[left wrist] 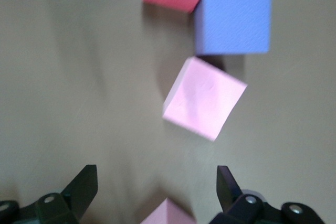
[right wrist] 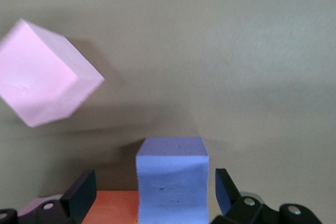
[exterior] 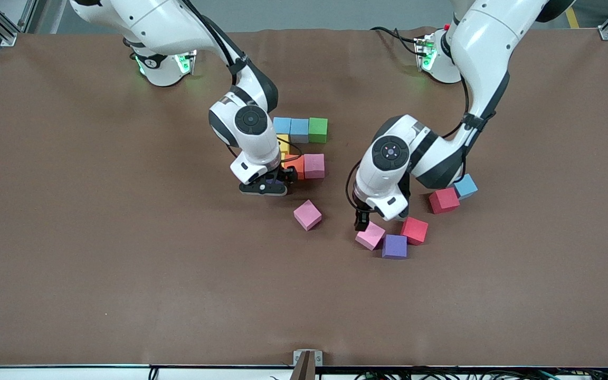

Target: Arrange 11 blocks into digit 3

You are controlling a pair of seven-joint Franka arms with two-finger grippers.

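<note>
The blocks, such as the pink one (exterior: 307, 215) and the purple one (right wrist: 172, 179), look like matt foam with a fine grainy face. The table (exterior: 98, 237) wears a dull brown cover, perhaps cloth or paper. The arm shells (exterior: 251, 132) are glossy white plastic; the fingers (left wrist: 82, 187) matt black.

We list: table (exterior: 98, 237) brown | blocks: three light blue (exterior: 291, 126), one green (exterior: 318, 130), yellow (exterior: 283, 142), orange (exterior: 294, 164), three pink (exterior: 314, 165), purple (exterior: 394, 246) | two red cubes (exterior: 414, 230) | arms (exterior: 494, 42) white, black joints.
</note>
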